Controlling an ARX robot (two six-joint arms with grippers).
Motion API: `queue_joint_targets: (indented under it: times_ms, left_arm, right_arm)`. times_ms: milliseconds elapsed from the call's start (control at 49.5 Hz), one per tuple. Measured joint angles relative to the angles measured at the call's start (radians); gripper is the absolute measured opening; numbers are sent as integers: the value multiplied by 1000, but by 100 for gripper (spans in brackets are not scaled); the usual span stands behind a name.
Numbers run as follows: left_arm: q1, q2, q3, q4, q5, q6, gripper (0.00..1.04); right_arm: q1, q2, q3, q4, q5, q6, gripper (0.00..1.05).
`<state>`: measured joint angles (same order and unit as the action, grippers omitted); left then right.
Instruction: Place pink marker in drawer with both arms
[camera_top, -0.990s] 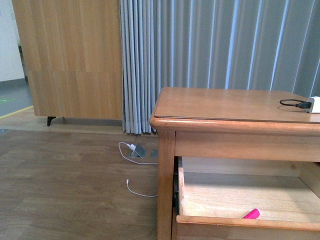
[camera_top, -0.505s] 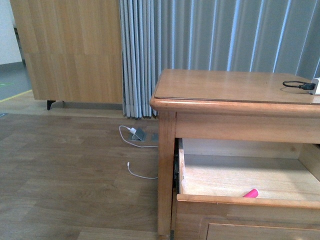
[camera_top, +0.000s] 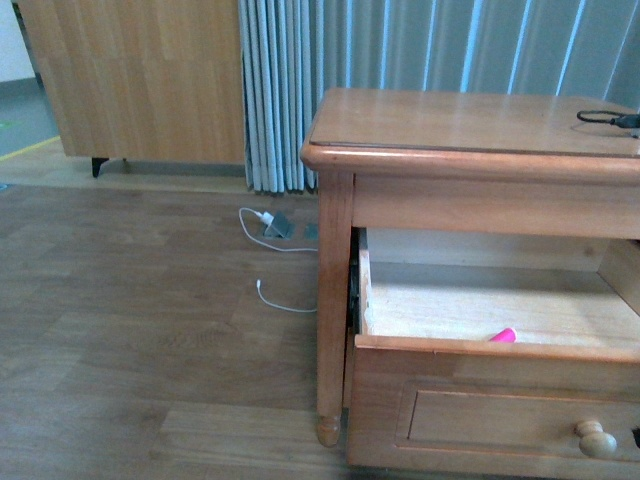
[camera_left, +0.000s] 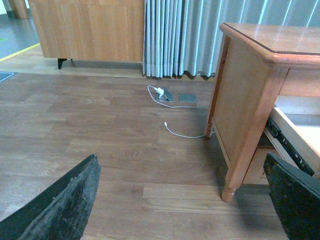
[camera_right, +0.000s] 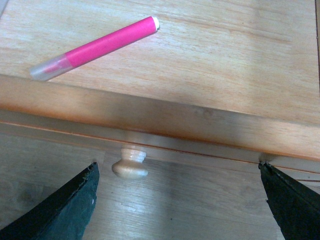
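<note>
The pink marker (camera_right: 100, 47) lies flat on the pale wood floor of the open drawer (camera_right: 225, 60), close behind the drawer front. In the front view only its tip (camera_top: 503, 336) shows above the drawer's front edge (camera_top: 450, 348). My right gripper (camera_right: 182, 210) is open and empty, above the drawer front, with the round pale knob (camera_right: 129, 162) just inside its fingers (camera_right: 70, 210). My left gripper (camera_left: 177, 205) is open and empty over the wood floor, beside the dresser's front left leg (camera_left: 228, 190). Neither arm shows in the front view.
The dresser top (camera_top: 450, 120) carries a black cable (camera_top: 605, 118) at its right edge. A white charger and cable (camera_top: 270, 222) lie on the floor left of the dresser. A wooden cabinet (camera_top: 140, 80) and grey curtains (camera_top: 400, 40) stand behind.
The front view has shifted downward: the dresser sits higher in the picture, and the drawer front with its knob has come into view. The marker stays in the drawer.
</note>
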<state>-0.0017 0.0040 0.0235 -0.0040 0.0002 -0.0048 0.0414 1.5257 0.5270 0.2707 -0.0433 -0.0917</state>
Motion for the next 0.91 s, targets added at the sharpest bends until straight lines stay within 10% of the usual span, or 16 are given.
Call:
queue_joint_targets:
  times_ms: [910]
  left_arm:
    - [0, 0, 0, 0, 0, 0, 99]
  right_arm:
    - [-6, 530, 441, 348, 176, 182, 96]
